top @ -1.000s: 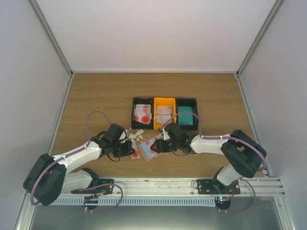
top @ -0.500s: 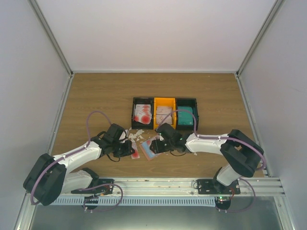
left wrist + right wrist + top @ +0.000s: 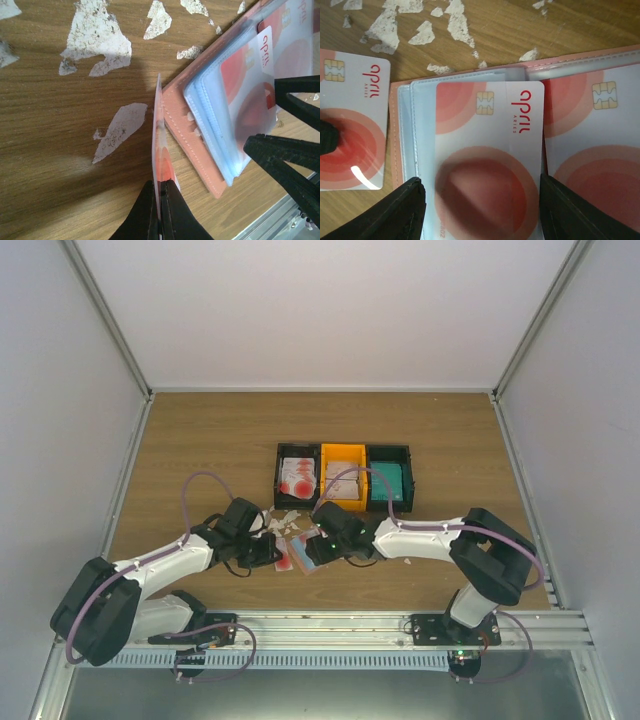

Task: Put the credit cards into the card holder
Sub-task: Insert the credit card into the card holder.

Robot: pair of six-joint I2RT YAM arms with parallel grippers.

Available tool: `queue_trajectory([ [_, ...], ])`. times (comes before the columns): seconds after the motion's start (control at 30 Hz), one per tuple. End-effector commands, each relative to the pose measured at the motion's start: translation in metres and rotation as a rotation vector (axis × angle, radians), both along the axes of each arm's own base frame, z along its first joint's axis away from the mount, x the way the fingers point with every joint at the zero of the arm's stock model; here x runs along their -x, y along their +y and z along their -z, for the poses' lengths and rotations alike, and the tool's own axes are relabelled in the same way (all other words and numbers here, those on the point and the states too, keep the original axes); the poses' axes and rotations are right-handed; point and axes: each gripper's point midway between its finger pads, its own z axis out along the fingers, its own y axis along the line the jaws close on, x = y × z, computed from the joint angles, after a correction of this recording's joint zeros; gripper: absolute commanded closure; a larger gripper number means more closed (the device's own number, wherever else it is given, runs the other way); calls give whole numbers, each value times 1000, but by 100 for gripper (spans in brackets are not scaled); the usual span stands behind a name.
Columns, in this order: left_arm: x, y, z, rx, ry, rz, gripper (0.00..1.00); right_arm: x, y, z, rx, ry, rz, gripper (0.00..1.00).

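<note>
Left gripper (image 3: 159, 212) clamped on credit card (image 3: 160, 145), edge-on, just beside open card holder (image 3: 190, 145) on worktop (image 3: 60, 165). Right gripper (image 3: 482, 210) spread wide astride second card (image 3: 490, 150) at sleeves. Judged: partly filled, more cards left in tray (image 3: 344, 446).

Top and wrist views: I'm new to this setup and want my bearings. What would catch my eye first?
The open pink card holder near the table's front edge, its clear sleeves showing red-printed cards. The right gripper straddles one card there, while the left gripper pinches another card on edge beside it.
</note>
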Motion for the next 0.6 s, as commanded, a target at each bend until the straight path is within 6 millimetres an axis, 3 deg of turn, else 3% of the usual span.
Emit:
queue_trajectory([
  [0.0, 4, 6, 11, -45, 9, -1, 100, -12, -9, -10, 52, -67, 57, 36],
  [0.2, 3, 7, 10, -47, 5, -5, 100, -18, -16, -10, 92, -83, 98, 31],
  [0.57, 3, 6, 11, -44, 5, -3, 100, -1, 13, 1, 44, -17, -85, 36],
])
